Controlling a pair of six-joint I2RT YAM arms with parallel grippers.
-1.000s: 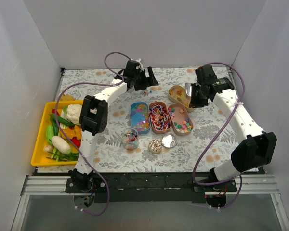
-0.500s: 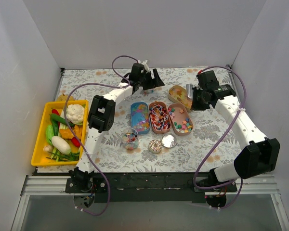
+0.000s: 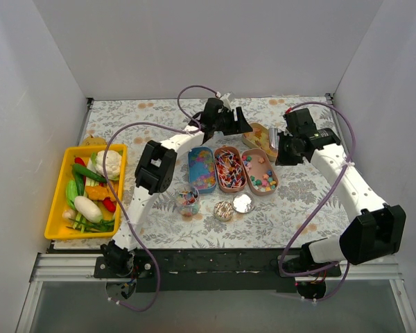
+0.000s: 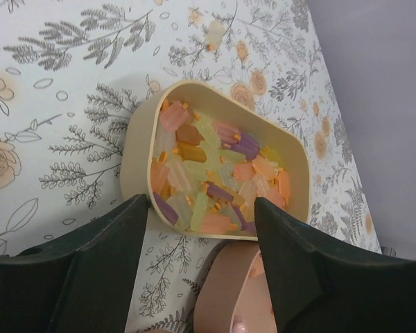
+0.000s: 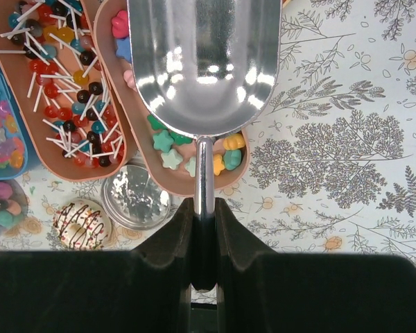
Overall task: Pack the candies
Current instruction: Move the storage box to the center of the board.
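Note:
Pastel gummy candies [image 4: 215,173] fill a cream tray [image 4: 135,149] that stands at the back of the table [image 3: 258,137]. My left gripper [image 4: 200,208] hangs open just above the tray's near end, one finger on each side. My right gripper [image 5: 204,208] is shut on the handle of an empty metal scoop [image 5: 201,62], held over the tray of star-shaped candies [image 5: 173,159]. Beside that tray are a tray of lollipops [image 5: 62,90] and a blue tray [image 3: 202,168] of small sweets.
A small glass jar [image 3: 187,200] with sweets, a shiny lid [image 3: 243,202] and a round chocolate-drizzled piece [image 3: 224,210] sit in front of the trays. A yellow bin [image 3: 59,208] of toy vegetables stands at the left edge. White walls close in three sides.
My left gripper has swung right to the cream tray and its jaws have narrowed. The right arm with the scoop has drawn slightly toward the front.

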